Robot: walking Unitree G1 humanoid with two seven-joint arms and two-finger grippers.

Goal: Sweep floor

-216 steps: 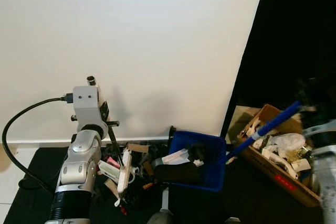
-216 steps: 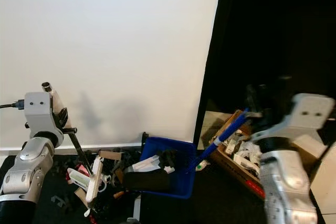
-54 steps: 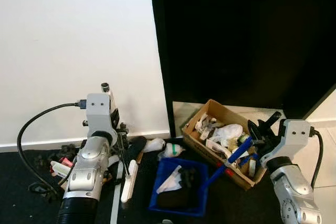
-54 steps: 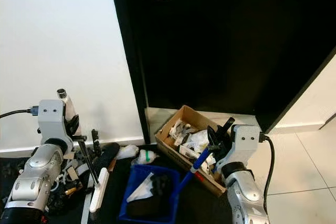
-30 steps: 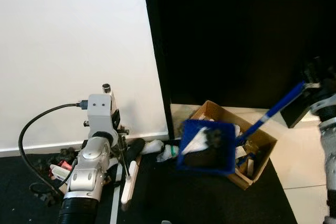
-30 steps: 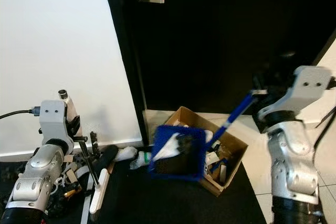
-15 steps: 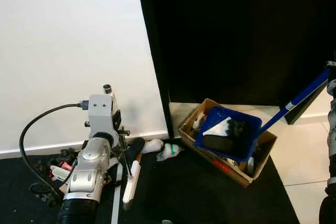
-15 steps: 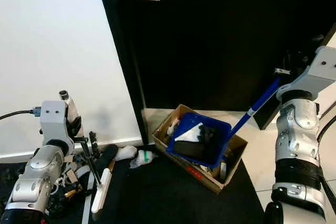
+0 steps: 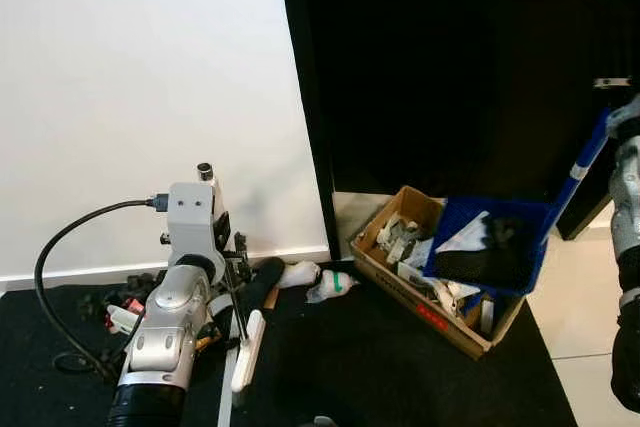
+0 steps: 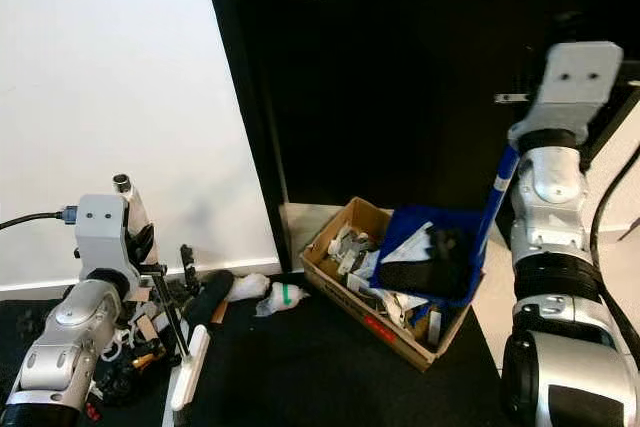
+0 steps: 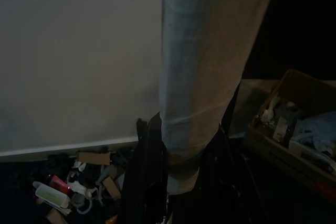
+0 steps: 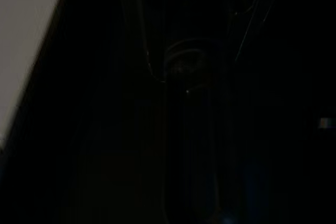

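— Over the cardboard box (image 10: 392,332), at about four o'clock in the head views, what is seen?

— A blue dustpan (image 10: 432,264) is held tilted above the box, loaded with white paper and a black item. Its long blue handle (image 10: 497,197) rises toward two o'clock, up to the right gripper (image 10: 522,99). Those fingers are clamped on it, though the right wrist view is dark.

— And at eight o'clock?

— A white brush (image 9: 246,351) is stood on the black mat (image 9: 360,367), its thick whitish handle (image 9: 235,299) grasped by the left gripper (image 9: 232,259), whose fingers are closed around it. Scattered debris (image 10: 140,347) is piled beside it against the white wall (image 9: 150,97).

— Anything between?

— A crumpled white wad with green marking (image 9: 330,286) is seen on the mat near the black door (image 10: 400,77).
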